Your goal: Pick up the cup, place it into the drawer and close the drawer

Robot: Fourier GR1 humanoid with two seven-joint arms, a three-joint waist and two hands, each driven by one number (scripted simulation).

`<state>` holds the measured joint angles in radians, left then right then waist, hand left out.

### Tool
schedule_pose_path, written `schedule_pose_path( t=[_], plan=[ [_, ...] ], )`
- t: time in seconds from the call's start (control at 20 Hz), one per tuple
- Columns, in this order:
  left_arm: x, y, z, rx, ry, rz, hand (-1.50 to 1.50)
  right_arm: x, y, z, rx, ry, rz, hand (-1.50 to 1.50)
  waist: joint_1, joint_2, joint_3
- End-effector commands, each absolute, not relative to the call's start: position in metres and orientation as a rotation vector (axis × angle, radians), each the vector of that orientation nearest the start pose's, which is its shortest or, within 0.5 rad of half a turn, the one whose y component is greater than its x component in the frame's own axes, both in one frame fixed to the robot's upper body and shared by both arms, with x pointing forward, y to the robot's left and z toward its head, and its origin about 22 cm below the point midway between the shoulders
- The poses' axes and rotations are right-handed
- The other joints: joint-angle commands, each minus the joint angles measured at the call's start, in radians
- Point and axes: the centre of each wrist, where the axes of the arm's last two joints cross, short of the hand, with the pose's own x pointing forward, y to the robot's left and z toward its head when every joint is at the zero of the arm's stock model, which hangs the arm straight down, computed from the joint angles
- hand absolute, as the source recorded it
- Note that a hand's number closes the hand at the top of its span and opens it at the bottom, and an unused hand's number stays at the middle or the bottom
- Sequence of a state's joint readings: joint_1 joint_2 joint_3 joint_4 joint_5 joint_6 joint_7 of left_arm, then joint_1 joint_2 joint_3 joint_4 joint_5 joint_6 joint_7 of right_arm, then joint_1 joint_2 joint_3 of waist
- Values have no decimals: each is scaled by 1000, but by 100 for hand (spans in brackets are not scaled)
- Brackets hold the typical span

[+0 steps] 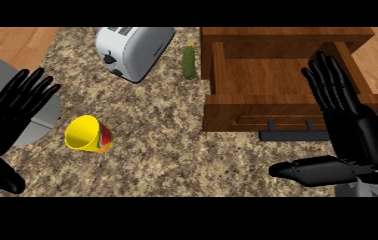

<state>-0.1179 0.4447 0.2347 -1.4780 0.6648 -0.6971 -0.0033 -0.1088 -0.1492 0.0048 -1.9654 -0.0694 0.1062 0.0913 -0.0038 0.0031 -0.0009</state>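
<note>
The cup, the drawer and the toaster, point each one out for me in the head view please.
cup (85, 133): head view, on its yellow inner wall, lying on its side.
drawer (275, 76): head view, on the bare wooden floor of the open drawer.
toaster (140, 49): head view, on its silver side panel.

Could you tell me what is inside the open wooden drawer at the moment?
The drawer shows only its bare wooden floor; the cup lies on the counter. The right hand covers the drawer's right part, so that corner cannot be checked.
</note>
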Motion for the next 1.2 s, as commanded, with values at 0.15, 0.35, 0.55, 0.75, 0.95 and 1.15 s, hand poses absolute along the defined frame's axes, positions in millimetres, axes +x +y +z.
schedule_pose_path(
  t=[0.15,0.35,0.55,0.75,0.95,1.15],
  plan=[
    [289,390,27,-505,-1680,-270,-150,254,-239,113,100,-1978,261,-150,-4,0,0],
    [289,405,-1,-447,-1640,-259,-150,270,-237,123,68,-1996,243,-150,-5,2,0],
    [292,404,-24,-408,-1633,-263,-150,261,-229,140,67,-1995,258,-150,-5,-1,0],
    [287,409,-49,-388,-1605,-271,-150,271,-237,143,67,-2006,249,-150,-9,2,-1],
    [273,428,-63,-338,-1592,-227,-150,259,-253,144,92,-2002,261,-150,-18,3,-2],
    [286,411,-71,-326,-1592,-250,-150,273,-251,150,86,-2023,272,-150,-27,9,-3]
  ],
)
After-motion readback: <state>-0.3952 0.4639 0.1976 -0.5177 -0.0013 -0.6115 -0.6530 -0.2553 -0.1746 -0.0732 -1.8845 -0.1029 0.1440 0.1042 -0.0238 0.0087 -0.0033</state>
